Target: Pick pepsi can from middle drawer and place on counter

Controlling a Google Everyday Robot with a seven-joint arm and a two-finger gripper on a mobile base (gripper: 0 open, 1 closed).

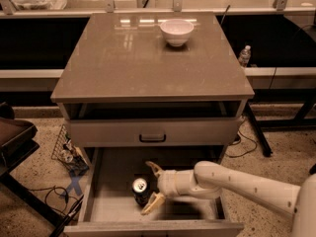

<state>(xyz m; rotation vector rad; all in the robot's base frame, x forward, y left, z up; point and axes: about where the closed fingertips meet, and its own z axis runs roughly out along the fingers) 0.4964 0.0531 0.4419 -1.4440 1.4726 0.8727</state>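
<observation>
So this one's early in the task, I'd say. The pepsi can (140, 190) is standing upright on the floor of the middle drawer (111, 180), which is pulled out wide, so the access part is sorted. The can sits roughly mid-drawer, a bit toward the front.

The gripper (147, 188) is down inside the drawer, reaching in from the right on the end of the white arm (237, 182). Its jaws are spread, with one finger on the far side of the can and the other on the near side, so the can sits between them. Can't tell if either finger is actually touching the can. To me it looks lined up for a grab but not clamped.

What's left, as I read it, is basically everything that counts: close on the can, lift it clear of the drawer without clipping the closed drawer front (153, 131) just above, then carry it up and set it on the counter (128, 63).

The counter has plenty of bare surface. The only thing on it is a white bowl (177, 31) near the back edge, so a spot near the front looks fine for the drop-off.
</observation>
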